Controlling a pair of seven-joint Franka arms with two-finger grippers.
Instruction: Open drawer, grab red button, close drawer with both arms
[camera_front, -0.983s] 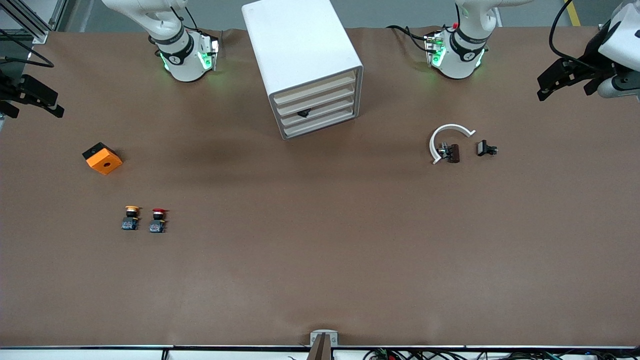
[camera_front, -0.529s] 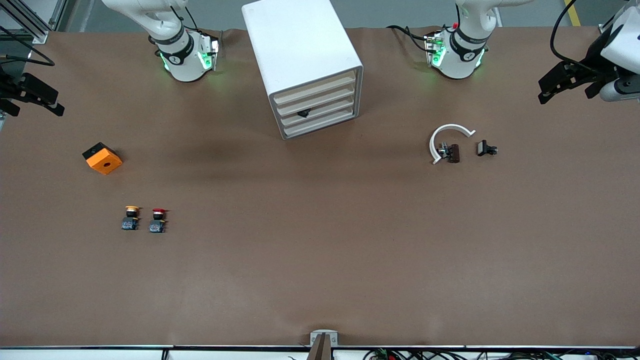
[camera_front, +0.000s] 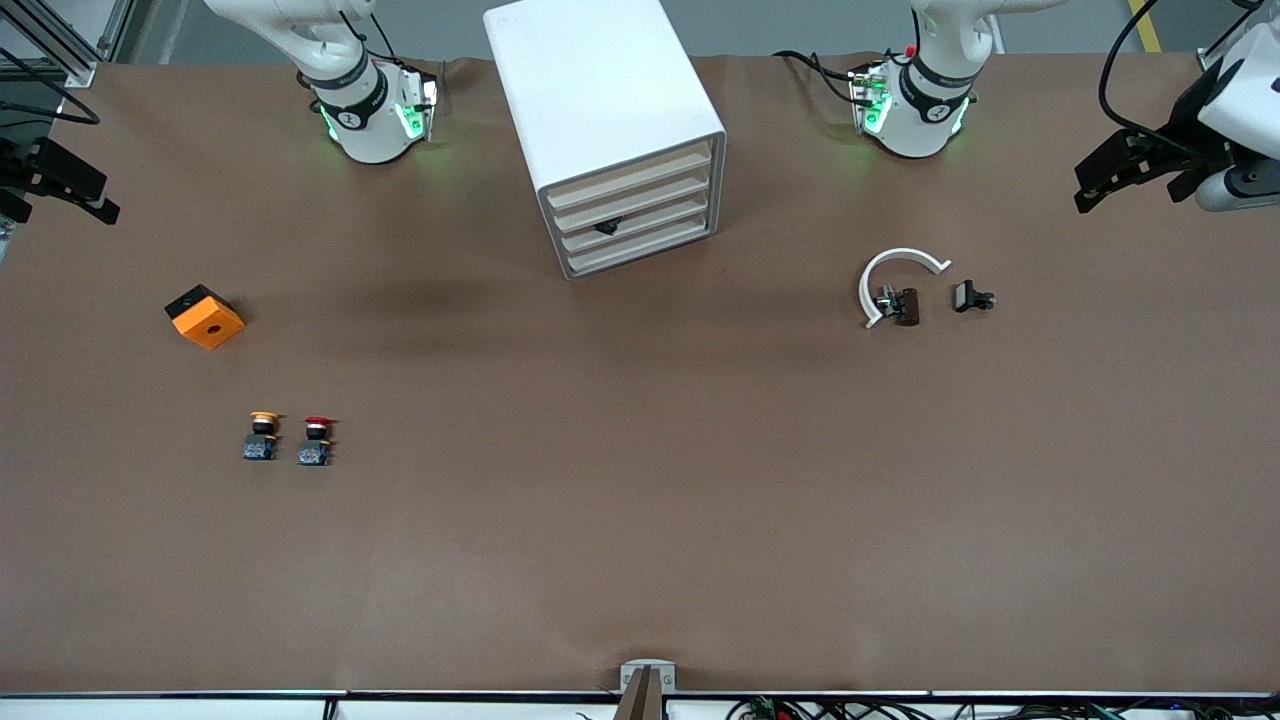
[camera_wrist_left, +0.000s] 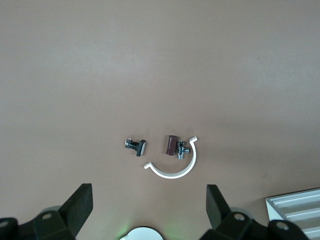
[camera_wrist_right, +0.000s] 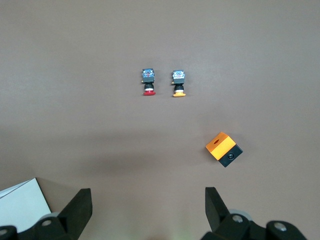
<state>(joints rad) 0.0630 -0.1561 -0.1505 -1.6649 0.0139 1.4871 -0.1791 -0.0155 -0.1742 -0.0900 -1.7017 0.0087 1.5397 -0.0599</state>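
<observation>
Showing spread-fingered tools, left (camera_wrist_left: 146, 210) and right (camera_wrist_right: 146, 210), wrist views omit the drawer (camera_front: 632, 203), shut.

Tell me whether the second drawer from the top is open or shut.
Shut. The drawer sits flush with the other three fronts of the cabinet; nothing is pulled out.

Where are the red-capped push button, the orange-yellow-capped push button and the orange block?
red-capped push button (camera_front: 316, 440), front view, black neck
orange-yellow-capped push button (camera_front: 262, 436), front view, black neck
orange block (camera_front: 208, 322), front view, top face
</observation>
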